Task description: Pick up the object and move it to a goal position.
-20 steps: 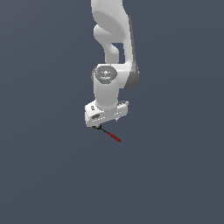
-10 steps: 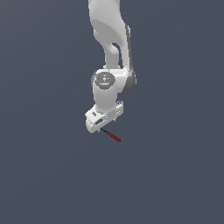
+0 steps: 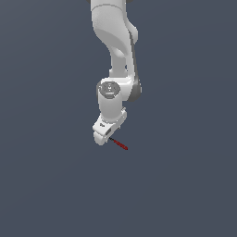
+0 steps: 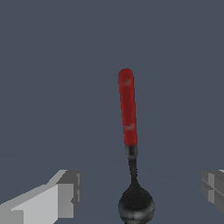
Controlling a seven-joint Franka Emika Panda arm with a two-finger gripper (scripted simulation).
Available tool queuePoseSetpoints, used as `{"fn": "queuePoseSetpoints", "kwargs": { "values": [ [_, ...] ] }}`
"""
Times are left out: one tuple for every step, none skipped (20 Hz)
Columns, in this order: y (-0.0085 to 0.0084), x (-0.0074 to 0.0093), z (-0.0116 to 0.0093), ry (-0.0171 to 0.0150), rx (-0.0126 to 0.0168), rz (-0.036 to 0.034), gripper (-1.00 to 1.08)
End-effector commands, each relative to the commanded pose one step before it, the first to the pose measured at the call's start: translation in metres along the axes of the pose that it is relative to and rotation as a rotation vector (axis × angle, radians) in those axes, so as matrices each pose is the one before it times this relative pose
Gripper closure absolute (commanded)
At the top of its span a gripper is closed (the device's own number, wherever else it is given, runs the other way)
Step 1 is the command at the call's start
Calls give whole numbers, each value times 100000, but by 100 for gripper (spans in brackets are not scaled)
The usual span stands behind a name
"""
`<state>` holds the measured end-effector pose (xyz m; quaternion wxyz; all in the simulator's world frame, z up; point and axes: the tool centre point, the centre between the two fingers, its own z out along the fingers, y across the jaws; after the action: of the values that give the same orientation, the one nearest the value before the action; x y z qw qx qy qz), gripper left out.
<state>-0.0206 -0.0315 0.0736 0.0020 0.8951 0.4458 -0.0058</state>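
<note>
The object is a tiny stick-like tool with a red handle (image 4: 127,107) and a small black rounded head (image 4: 136,204). In the exterior view it (image 3: 120,144) lies flat on the dark grey floor, just below the white hand. My gripper (image 3: 105,135) hangs over the tool's black end. In the wrist view the gripper (image 4: 139,190) is open: its grey fingers (image 4: 61,197) stand far apart on either side of the black head and do not touch it. The red handle points away from the hand.
The floor (image 3: 185,185) is a plain dark grey surface with nothing else on it. The white arm (image 3: 113,41) rises straight up above the hand to the picture's top edge.
The hand has come down toward the tool and shifted slightly to the exterior view's left. The tool has not moved. The gripper stays open.
</note>
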Motion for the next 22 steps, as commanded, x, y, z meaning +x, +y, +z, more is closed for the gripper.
{"fn": "queuePoseSetpoints", "kwargs": {
  "values": [
    [-57,-47,428,394,-96,-5118,-92],
    [-23,-18,142,125,-21,-1632,-92],
    [-21,-17,129,116,-21,-1489,-92],
    [-20,-14,117,107,-20,-1349,-92],
    [-19,-12,104,97,-18,-1206,-92],
    [-16,-12,91,86,-17,-1062,-92],
    [-15,-8,79,76,-15,-923,-92],
    [-13,-6,67,65,-13,-782,-92],
    [-11,-6,54,53,-11,-638,-92],
    [-8,-4,42,42,-9,-496,-92],
    [-5,-5,30,30,-6,-351,-92],
    [-5,1,18,18,-4,-218,-92],
    [-1,-2,6,6,-1,-69,-92],
    [2,-8,-24,-51,37,469,-92],
    [0,-2,33,0,0,0,-92],
    [0,-7,100,0,0,0,-92],
    [0,-11,166,0,0,0,-92],
    [-18,21,229,1,-4,-69,-92],
    [-1,-20,297,0,0,0,-92],
    [-20,12,360,2,-3,-69,-92],
    [-3,-30,425,0,0,0,-92],
    [-29,17,484,3,-4,-98,-92]
  ]
}}
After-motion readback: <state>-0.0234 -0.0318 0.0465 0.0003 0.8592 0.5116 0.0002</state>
